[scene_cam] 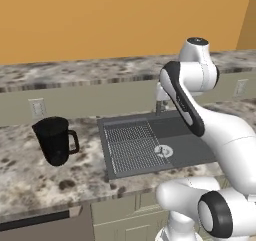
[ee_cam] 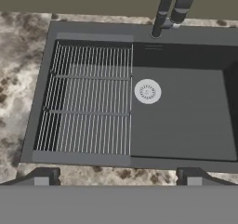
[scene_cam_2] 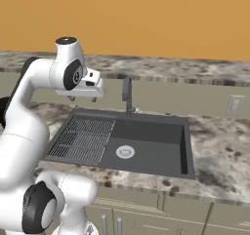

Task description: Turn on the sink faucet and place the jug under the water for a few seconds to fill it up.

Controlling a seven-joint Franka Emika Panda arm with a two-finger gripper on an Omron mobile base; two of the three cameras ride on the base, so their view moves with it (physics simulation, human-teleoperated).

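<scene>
The black glossy jug stands upright on the marble counter left of the sink, handle toward the basin. The dark basin has a ribbed rack on its left half and a round silver drain. The slim dark sink faucet rises at the back rim, its stems at the top of the hand view. My gripper hangs open above the rack side of the sink, left of the faucet, with nothing between its fingertips. The water is out of view.
The speckled marble counter runs on both sides of the sink, with a raised ledge and orange wall behind. Wall outlets sit on the backsplash. My own arm blocks part of the faucet in the left base view.
</scene>
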